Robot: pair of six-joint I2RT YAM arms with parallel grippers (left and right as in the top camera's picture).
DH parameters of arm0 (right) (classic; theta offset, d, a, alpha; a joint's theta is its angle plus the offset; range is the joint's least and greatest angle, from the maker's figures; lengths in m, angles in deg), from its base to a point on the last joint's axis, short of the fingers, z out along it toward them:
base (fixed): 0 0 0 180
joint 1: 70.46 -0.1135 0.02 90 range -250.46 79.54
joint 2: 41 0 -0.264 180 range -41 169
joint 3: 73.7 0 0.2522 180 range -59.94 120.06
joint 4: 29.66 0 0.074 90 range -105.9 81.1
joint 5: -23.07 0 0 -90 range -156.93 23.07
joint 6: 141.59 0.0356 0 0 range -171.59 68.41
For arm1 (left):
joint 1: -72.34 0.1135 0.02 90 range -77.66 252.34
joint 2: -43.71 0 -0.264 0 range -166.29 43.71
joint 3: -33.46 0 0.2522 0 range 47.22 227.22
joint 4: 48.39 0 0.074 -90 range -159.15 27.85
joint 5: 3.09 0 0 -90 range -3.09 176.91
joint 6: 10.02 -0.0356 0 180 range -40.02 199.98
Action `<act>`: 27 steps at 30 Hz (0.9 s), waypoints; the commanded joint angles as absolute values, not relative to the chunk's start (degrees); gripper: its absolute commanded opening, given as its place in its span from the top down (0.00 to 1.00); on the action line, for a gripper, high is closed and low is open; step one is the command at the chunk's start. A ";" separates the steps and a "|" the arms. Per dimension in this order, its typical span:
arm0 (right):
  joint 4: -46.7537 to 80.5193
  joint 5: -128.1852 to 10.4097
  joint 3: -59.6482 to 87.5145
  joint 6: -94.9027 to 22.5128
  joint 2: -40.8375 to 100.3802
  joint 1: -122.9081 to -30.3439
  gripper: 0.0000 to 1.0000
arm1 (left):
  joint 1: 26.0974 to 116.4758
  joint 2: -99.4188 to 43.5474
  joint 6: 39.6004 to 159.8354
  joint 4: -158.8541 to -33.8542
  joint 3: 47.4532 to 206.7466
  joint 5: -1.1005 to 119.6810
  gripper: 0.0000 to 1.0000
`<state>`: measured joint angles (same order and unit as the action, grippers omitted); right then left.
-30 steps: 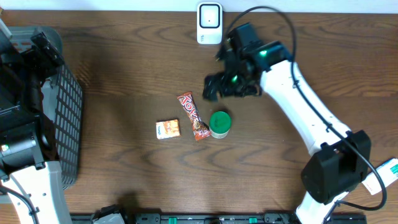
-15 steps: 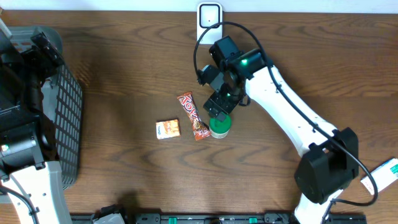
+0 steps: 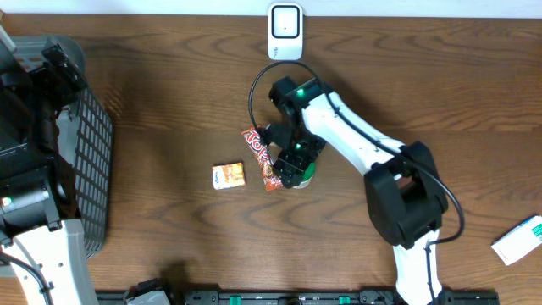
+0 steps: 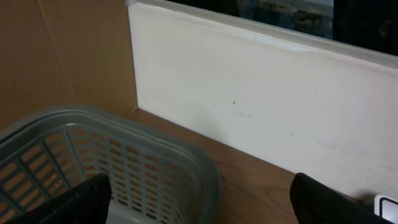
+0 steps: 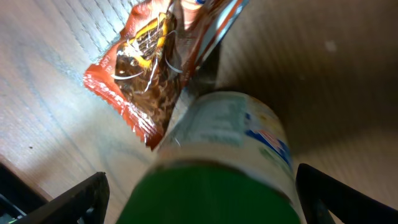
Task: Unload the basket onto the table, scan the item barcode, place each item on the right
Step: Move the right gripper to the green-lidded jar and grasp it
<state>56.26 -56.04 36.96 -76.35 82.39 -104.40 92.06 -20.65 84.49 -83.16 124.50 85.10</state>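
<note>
Since a second ago our right arm has swung in from near the scanner (image 3: 285,32) and dropped over the green-lidded jar (image 3: 306,174), while nothing else on the table (image 3: 169,102) has shifted. We now have the right gripper (image 3: 294,163) directly above the jar. In the right wrist view its jaws are spread wide, one on each side of the lid, and we cannot tell whether either one touches it. The jar stands upright.

A red candy wrapper (image 5: 149,68) lies against the jar's side, slanting away from it toward the far edge. A small orange box (image 3: 229,175) sits beyond the wrapper, near the jar but apart from it. Our scanner stands well apart from the jar at the back edge of the table. A white carton (image 3: 518,240) lies far from the jar near the front right corner.

Our left gripper (image 4: 205,208) hangs well away from the jar, over the grey basket (image 4: 93,162), with its jaws wide apart and nothing between them.
</note>
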 commanded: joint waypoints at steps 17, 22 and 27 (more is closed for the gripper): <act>55.89 -60.71 36.72 -74.03 85.19 -105.62 0.37 | 91.86 -20.65 85.00 -83.10 124.70 84.56 0.09; 54.36 -65.22 36.72 -68.11 85.19 -105.60 0.45 | 91.86 -20.65 85.00 -83.10 124.70 84.56 0.09; 53.55 -69.96 36.74 -56.89 85.19 -105.60 0.47 | 91.86 -20.62 85.00 -83.10 124.70 84.56 0.09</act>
